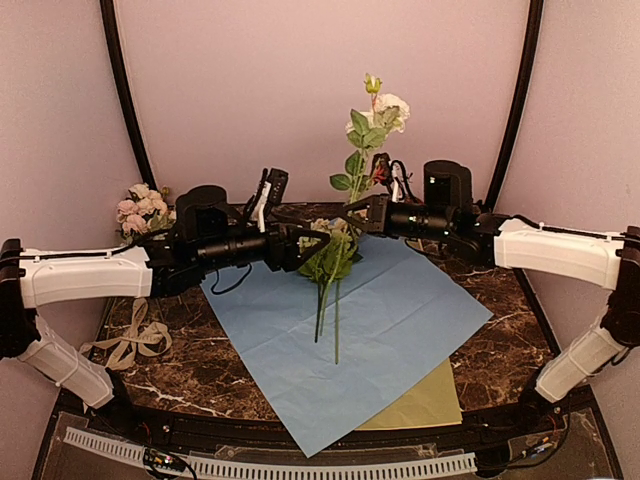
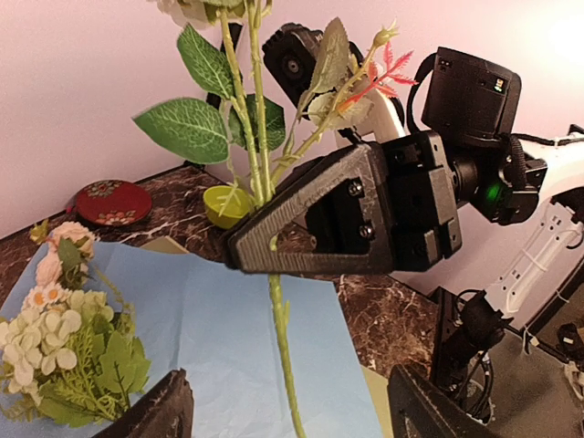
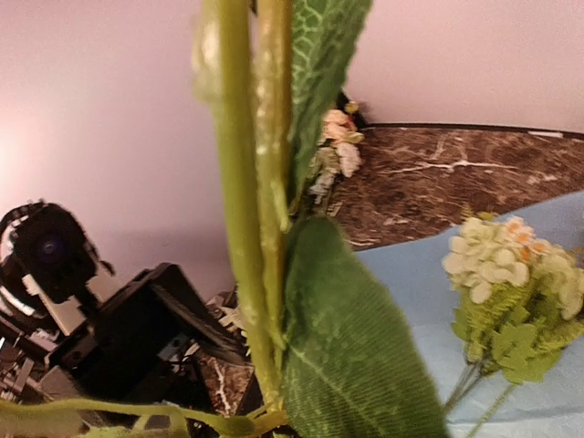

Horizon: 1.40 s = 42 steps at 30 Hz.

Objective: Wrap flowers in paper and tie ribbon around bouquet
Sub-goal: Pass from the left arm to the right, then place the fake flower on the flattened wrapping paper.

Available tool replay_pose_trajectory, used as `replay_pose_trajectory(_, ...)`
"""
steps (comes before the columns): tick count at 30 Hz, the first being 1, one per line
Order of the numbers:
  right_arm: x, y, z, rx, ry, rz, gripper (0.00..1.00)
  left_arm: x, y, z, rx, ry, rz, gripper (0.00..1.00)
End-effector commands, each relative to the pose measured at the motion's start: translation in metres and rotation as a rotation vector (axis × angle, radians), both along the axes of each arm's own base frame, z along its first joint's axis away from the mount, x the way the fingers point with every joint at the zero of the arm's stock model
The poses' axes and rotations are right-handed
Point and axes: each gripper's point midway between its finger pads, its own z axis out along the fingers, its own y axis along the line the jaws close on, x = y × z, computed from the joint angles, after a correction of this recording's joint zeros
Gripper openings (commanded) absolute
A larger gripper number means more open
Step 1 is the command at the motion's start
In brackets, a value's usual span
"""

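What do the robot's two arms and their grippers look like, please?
The left arm and right arm share white boxy shells over black joints and motor housings, with a thin black cable looping under the left. The right gripper has black triangular fingers with cut-outs and screws; a green light glows behind it.

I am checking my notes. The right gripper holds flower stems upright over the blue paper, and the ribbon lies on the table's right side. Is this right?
Only the side is wrong: the ribbon lies on the left side of the table, beside the left arm, as the top external view shows. The rest stands.
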Motion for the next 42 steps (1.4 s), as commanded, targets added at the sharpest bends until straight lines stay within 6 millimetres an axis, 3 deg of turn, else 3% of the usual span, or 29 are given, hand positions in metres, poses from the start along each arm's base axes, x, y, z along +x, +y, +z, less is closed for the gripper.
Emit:
replay_pose_trajectory(1, 0.029, -0.047, -0.053, -0.176, 0.216, -0.132, 0.0, 0.021, 0.017, -0.014, 0.129, 0.002, 0.153, 0.76)
replay_pose_trajectory(5, 0.049, -0.074, -0.097, -0.17, 0.393, -0.161, 0.0, 0.04, 0.032, -0.052, 0.268, 0.071, 0.253, 0.76)
replay_pose_trajectory(8, 0.064, -0.078, -0.12, -0.138, 0.471, -0.16, 0.0, 0.052, 0.042, -0.083, 0.354, 0.134, 0.305, 0.73)
replay_pose_trajectory(12, 0.082, -0.071, -0.16, -0.209, 0.548, -0.151, 0.0, 0.066, 0.056, -0.138, 0.507, 0.247, 0.374, 0.46)
replay_pose_trajectory(14, 0.094, -0.066, -0.166, -0.21, 0.561, -0.151, 0.0, 0.069, 0.063, -0.165, 0.586, 0.296, 0.394, 0.33)
replay_pose_trajectory(18, 0.103, -0.066, -0.195, -0.213, 0.616, -0.175, 0.0, 0.068, 0.057, -0.202, 0.663, 0.36, 0.355, 0.23)
replay_pose_trajectory(24, 0.114, -0.066, -0.218, -0.237, 0.644, -0.205, 0.1, 0.065, 0.043, -0.226, 0.658, 0.397, 0.3, 0.21)
replay_pose_trajectory(30, 0.123, -0.069, -0.239, -0.304, 0.651, -0.229, 0.27, 0.065, 0.036, -0.241, 0.674, 0.413, 0.271, 0.2)
replay_pose_trajectory(35, 0.123, -0.075, -0.239, -0.345, 0.63, -0.25, 0.36, 0.065, 0.029, -0.246, 0.688, 0.414, 0.249, 0.19)
replay_pose_trajectory(42, 0.122, -0.092, -0.238, -0.462, 0.571, -0.303, 0.4, 0.064, 0.022, -0.25, 0.689, 0.418, 0.229, 0.19)
